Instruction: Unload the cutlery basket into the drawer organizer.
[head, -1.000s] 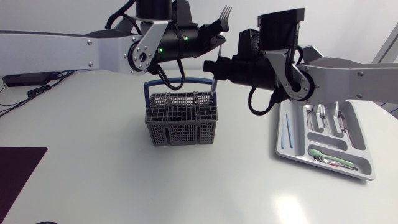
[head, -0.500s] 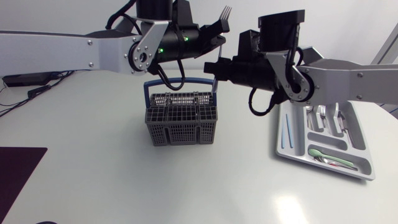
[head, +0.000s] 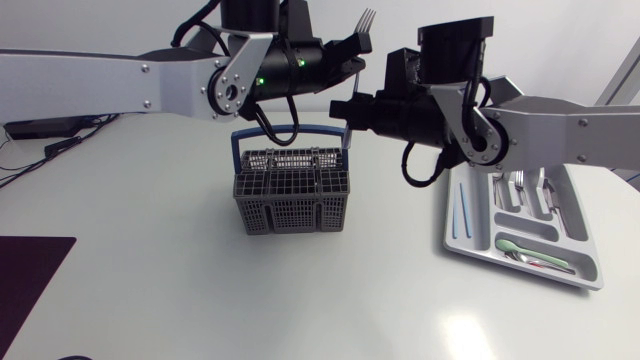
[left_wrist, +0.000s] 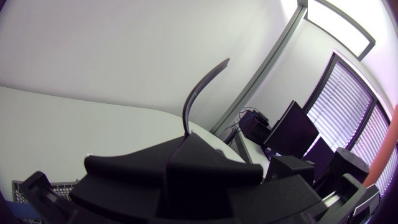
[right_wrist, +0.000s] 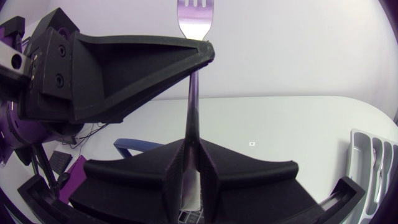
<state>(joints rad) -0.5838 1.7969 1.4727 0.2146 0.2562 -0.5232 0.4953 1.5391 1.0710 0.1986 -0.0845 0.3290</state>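
The fork (right_wrist: 194, 99) stands upright — slim, silver, tines up

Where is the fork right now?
Head view, upper middle: silver metal fork stands tines-up above the grey cutlery basket, in left gripper and right gripper.

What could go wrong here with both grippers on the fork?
1. The left gripper and right gripper both clamp the silver metal fork. If either pulls before the other releases, it may twist or slip.
2. A dropped fork would probably land on or beside the dark grey mesh cutlery basket below.
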